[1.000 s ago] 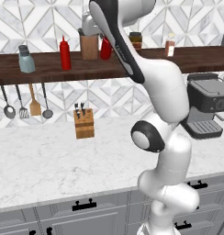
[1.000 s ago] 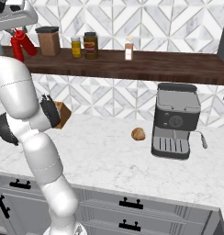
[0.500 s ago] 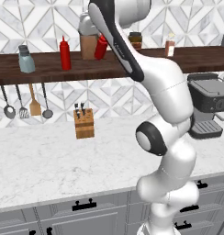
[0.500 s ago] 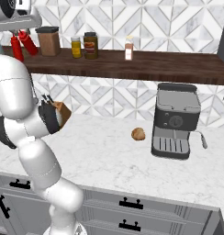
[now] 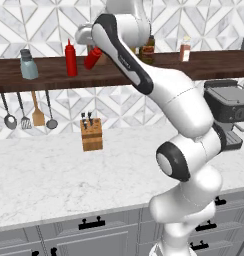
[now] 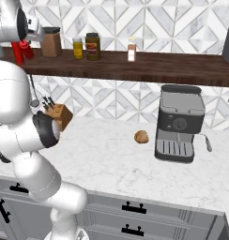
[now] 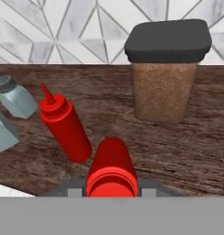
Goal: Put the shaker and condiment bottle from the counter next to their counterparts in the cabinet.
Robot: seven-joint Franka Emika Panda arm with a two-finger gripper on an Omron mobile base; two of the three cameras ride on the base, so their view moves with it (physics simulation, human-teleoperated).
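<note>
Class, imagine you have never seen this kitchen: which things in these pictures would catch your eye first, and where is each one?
First, the big white arm reaching up to the dark wooden shelf, its tool shut on a tilted red squeeze bottle. Just left of it, a matching red bottle stands upright on the shelf. Lower right, a dark coffee machine sits on the white marble counter.
</note>
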